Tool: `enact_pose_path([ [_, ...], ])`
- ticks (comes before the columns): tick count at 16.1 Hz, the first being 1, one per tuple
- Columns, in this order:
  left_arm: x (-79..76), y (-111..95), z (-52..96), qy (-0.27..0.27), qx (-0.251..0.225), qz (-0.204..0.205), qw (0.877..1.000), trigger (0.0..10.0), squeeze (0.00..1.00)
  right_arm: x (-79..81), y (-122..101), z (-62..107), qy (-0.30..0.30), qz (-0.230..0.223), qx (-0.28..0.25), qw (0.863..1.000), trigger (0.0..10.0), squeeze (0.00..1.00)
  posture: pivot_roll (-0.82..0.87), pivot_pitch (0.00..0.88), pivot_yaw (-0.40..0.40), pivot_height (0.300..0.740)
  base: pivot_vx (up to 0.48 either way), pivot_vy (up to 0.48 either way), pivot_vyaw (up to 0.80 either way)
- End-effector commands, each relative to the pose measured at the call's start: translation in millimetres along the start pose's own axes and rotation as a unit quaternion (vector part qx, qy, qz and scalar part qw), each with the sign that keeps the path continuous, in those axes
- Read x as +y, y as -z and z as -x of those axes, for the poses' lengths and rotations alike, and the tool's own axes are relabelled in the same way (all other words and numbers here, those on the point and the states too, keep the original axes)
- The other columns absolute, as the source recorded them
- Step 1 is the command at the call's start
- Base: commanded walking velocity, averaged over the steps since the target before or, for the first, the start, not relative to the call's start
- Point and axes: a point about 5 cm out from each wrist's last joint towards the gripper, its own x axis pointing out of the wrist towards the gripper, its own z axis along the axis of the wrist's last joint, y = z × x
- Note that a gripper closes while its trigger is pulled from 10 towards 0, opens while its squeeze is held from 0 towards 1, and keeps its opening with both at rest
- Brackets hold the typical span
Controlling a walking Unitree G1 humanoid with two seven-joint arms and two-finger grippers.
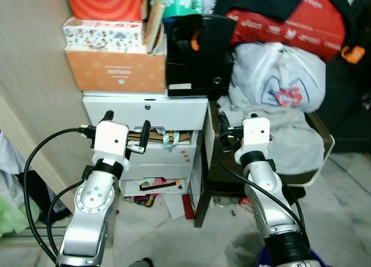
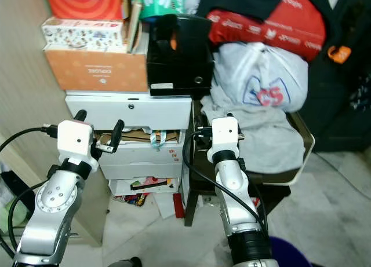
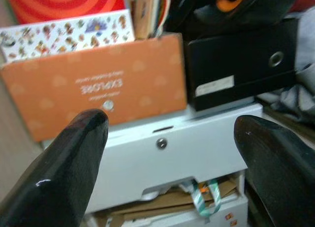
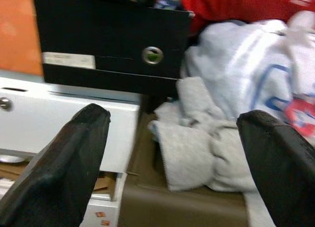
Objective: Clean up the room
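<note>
My left gripper [image 1: 127, 120] is open and raised in front of a white drawer unit [image 1: 145, 110]. In the left wrist view its fingers [image 3: 64, 158] frame the unit's top drawer and the orange cardboard box [image 3: 98, 84] above it. One drawer [image 1: 165, 138] below stands partly open, with cardboard and a ribbon sticking out. My right gripper [image 1: 239, 120] is open too, held up before a pile of grey clothes [image 1: 278, 134] on a brown low table [image 1: 324, 141]. The right wrist view shows those clothes [image 4: 197, 138] between its fingers [image 4: 59, 168].
A black box [image 1: 197, 52] sits on the drawer unit beside the orange box. A white plastic bag [image 1: 284, 76] and a red bag [image 1: 307, 18] are heaped above the clothes. Papers and litter [image 1: 153, 194] lie on the floor under the drawers. A wooden panel [image 1: 35, 76] stands at the left.
</note>
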Motion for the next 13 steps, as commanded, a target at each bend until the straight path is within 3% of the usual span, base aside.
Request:
enact_pose_path([
  [1,-4.1,3.3,-1.0,0.016,0.01,0.003,1.0,10.0,0.0,-0.1,-1.4,2.6,0.013,0.003,-0.001,1.0,10.0,0.0,-0.03,0.075,0.022,0.74,0.0,0.0,0.0],
  [7,-14.3,3.8,-10.4,0.033,0.006,0.022,0.999,10.0,0.0,9.1,2.6,2.5,0.005,0.002,-0.003,1.0,10.0,0.0,-0.04,0.002,0.065,0.74,0.0,0.0,0.0],
  [13,-16.2,6.7,-16.2,0.033,0.001,0.031,0.999,10.0,0.0,9.2,6.5,0.2,0.0,-0.01,-0.004,1.0,10.0,0.0,-0.03,0.0,0.053,0.74,0.0,0.0,0.0],
])
